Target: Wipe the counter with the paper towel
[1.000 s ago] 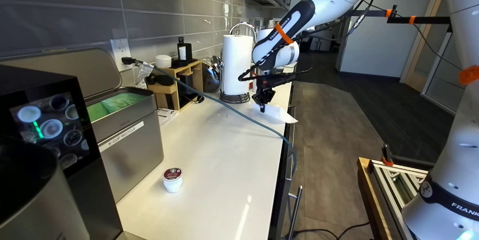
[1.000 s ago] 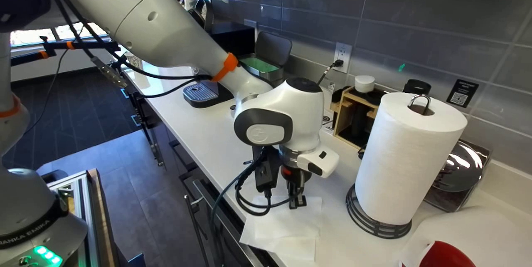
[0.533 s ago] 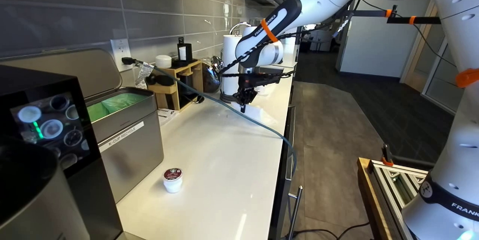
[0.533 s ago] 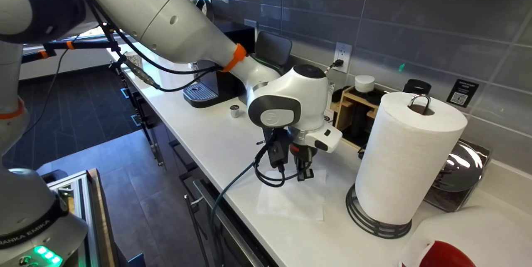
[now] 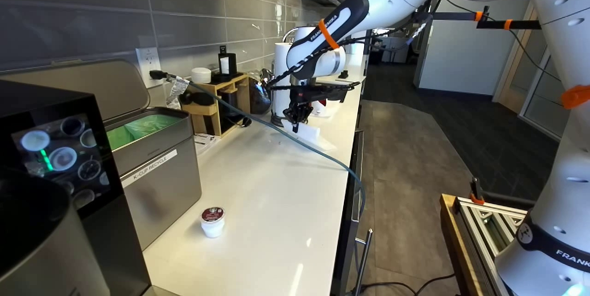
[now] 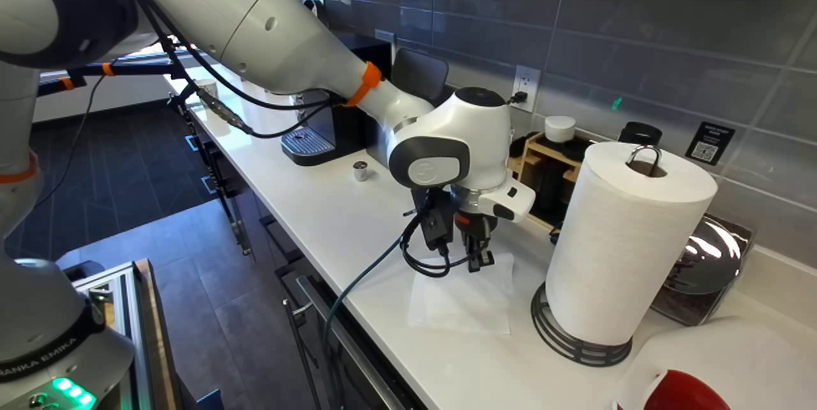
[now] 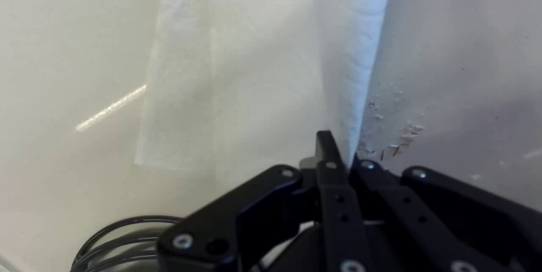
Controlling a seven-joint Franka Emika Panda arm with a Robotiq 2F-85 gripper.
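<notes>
The counter (image 5: 258, 204) is the long off-white worktop, also in the other views (image 6: 306, 196) (image 7: 55, 51). My gripper (image 7: 345, 153) is shut on an edge of the white paper towel (image 7: 262, 64); the pinched fold stands up between the fingertips. In both exterior views my gripper (image 5: 295, 126) (image 6: 480, 262) points down at the counter, and the paper towel (image 5: 309, 133) (image 6: 463, 301) spreads from it towards the front edge. Small white and dark crumbs (image 7: 406, 134) lie on the counter beside the fold in the wrist view. Part of the towel is hidden under the gripper.
The paper roll (image 6: 629, 250) stands on a wire base beside the gripper. A blue cable (image 5: 318, 152) crosses above the counter. A small white cup (image 5: 213, 223), a recycle bin (image 5: 159, 180) and a wooden rack (image 5: 242, 95) are along it. A red-and-white object (image 6: 683, 391) lies near the roll.
My gripper has moved towards the wall, dragging the paper towel along. The towel earlier hung over the front edge; now it lies on the counter.
</notes>
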